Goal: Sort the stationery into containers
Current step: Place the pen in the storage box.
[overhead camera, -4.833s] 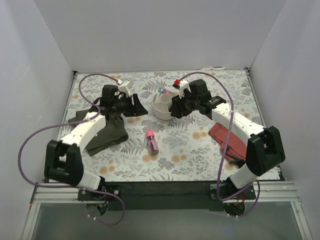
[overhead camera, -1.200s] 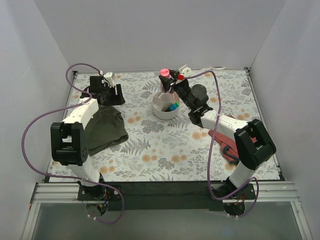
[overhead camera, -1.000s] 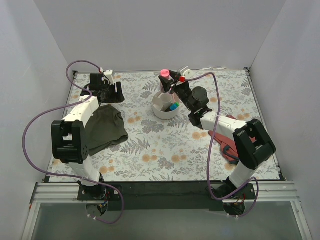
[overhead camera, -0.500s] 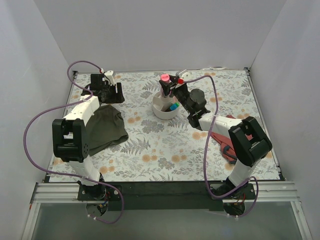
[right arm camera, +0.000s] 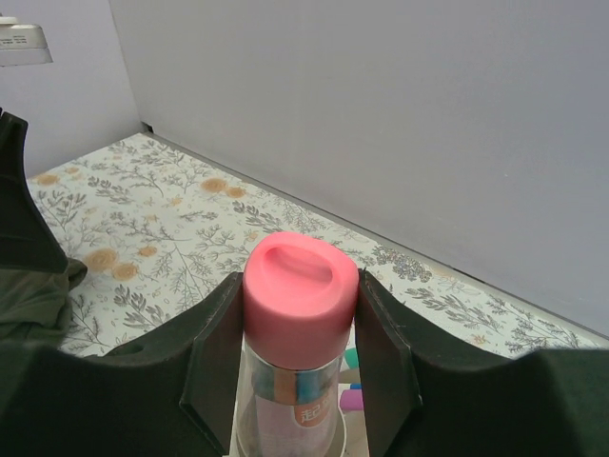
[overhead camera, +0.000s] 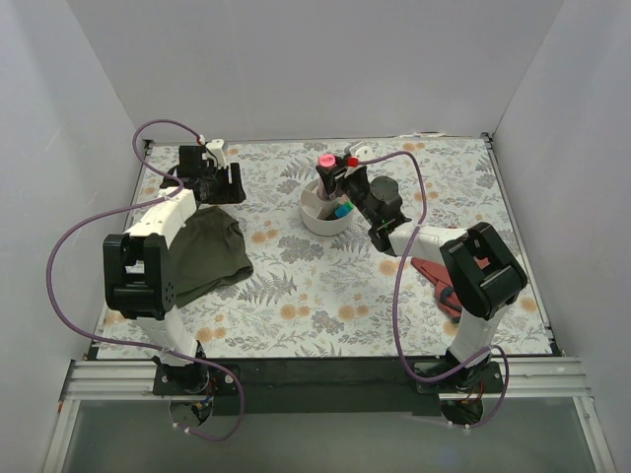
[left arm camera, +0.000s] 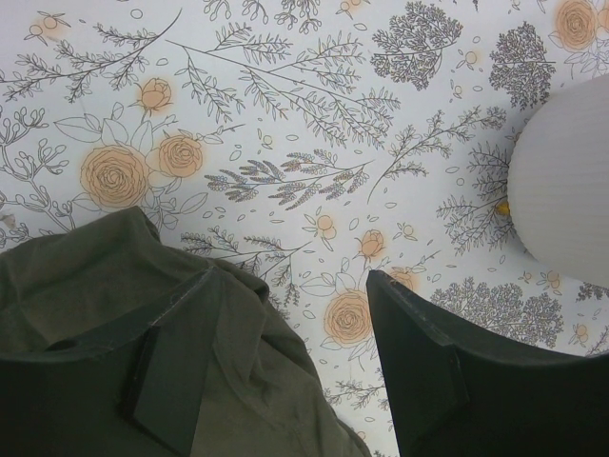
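My right gripper (overhead camera: 332, 177) is shut on the stubby pink tube (overhead camera: 325, 160) and holds it upright over the round off-white bowl (overhead camera: 314, 225). In the right wrist view the tube's pink cap (right arm camera: 300, 286) sits between both fingers (right arm camera: 217, 362), its lower end at the bowl. Several pens with blue and teal caps (overhead camera: 342, 209) stand in the bowl, and their caps (right arm camera: 350, 358) show behind the tube. My left gripper (overhead camera: 219, 185) is open and empty at the far left. Its jaws (left arm camera: 290, 286) hang over the mat, one finger (left arm camera: 171, 381) above the olive cloth.
The dark olive cloth (overhead camera: 202, 256) lies at the left and shows in the left wrist view (left arm camera: 114, 314). A red cloth pouch (overhead camera: 444, 281) lies at the right under my right arm. The bowl's side (left arm camera: 566, 190) shows at the right edge of the left wrist view. Grey walls enclose the mat.
My right gripper has moved a little left and up with the pink tube, over the bowl. The left arm has moved left.
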Controlling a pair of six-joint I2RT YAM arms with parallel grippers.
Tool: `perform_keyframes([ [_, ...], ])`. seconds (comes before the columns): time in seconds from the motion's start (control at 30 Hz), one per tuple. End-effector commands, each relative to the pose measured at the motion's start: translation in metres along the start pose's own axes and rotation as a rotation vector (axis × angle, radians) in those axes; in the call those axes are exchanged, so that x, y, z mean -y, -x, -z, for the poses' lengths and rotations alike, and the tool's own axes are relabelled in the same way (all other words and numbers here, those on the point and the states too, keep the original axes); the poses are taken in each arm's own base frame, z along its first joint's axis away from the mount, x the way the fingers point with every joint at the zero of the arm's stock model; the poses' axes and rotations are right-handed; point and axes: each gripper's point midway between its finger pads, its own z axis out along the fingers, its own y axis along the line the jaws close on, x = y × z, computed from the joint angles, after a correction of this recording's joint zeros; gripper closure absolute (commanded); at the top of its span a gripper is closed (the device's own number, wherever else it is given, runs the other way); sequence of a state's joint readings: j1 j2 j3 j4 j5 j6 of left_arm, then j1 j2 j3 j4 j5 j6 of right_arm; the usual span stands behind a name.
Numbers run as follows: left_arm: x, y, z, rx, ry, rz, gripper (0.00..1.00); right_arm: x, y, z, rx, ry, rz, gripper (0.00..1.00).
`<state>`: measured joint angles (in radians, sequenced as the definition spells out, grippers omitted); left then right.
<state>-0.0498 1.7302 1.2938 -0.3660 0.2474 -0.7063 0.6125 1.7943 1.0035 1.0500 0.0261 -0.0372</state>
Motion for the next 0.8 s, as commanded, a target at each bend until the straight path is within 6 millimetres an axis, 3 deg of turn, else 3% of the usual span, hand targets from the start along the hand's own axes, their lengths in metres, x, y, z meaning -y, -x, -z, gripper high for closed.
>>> perform_keyframes([
  [0.0, 0.003, 0.006, 0.003, 0.017, -0.008, -0.014, 0.38, 0.002, 0.023, -0.004, 0.083, -0.006, -0.009, 0.75],
  [0.03, 0.004, 0.005, 0.003, 0.017, -0.01, -0.012, 0.38, 0.002, 0.019, -0.004, 0.063, -0.005, -0.008, 0.6],
  [0.07, 0.004, 0.005, 0.004, 0.02, -0.01, -0.01, 0.38, 0.002, 0.022, -0.004, 0.063, -0.004, -0.008, 0.54],
  [0.13, 0.006, 0.008, 0.005, 0.031, -0.017, -0.009, 0.38, 0.003, 0.019, -0.003, 0.044, -0.006, -0.004, 0.42],
  [0.2, 0.007, 0.012, 0.007, 0.047, -0.02, -0.007, 0.38, 0.004, 0.018, -0.003, 0.017, -0.012, -0.002, 0.37],
  [0.43, 0.016, 0.027, 0.012, 0.109, -0.053, 0.01, 0.39, 0.007, 0.034, -0.001, -0.01, -0.021, 0.02, 0.34],
  [0.53, 0.02, 0.037, 0.017, 0.142, -0.069, 0.012, 0.39, 0.014, 0.059, -0.003, 0.004, -0.048, 0.057, 0.34],
  [0.67, 0.03, 0.048, 0.027, 0.199, -0.107, 0.013, 0.39, 0.042, 0.097, -0.002, -0.009, -0.125, 0.102, 0.33],
  [0.7, 0.037, 0.052, 0.029, 0.216, -0.148, 0.009, 0.39, 0.055, 0.098, 0.0, -0.034, -0.169, 0.102, 0.32],
  [0.73, 0.042, 0.051, 0.03, 0.22, -0.168, 0.002, 0.28, 0.063, 0.088, 0.004, -0.114, -0.196, 0.079, 0.31],
  [0.77, 0.046, 0.053, 0.034, 0.235, -0.184, -0.003, 0.25, 0.086, 0.081, 0.011, -0.165, -0.254, 0.052, 0.3],
])
